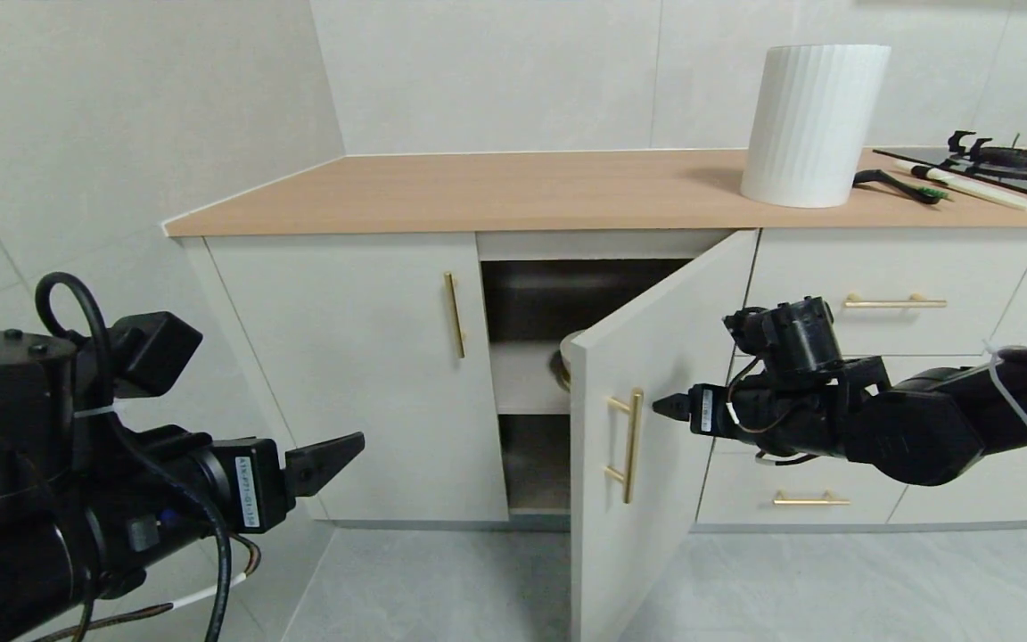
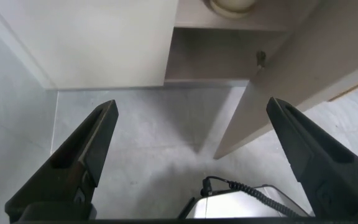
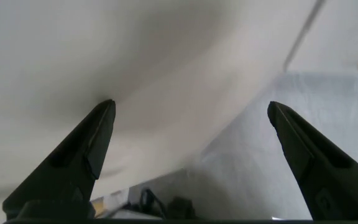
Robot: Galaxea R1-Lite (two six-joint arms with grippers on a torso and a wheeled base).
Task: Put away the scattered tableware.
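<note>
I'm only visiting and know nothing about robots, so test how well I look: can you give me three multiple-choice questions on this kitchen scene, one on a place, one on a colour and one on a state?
1. Where does the white ribbed cylinder stand?
A. on the floor
B. on the wooden countertop
C. inside the cabinet

2. What colour are the cabinet handles?
A. gold
B. black
C. red

3. How is the cabinet door next to the right gripper?
A. shut
B. taken off
C. swung open

Answers:
1 B: it rests on the countertop, beside the stove.
2 A: every bar handle is gold.
3 C: the door stands out from the frame, and the shelf inside can be seen.
</note>
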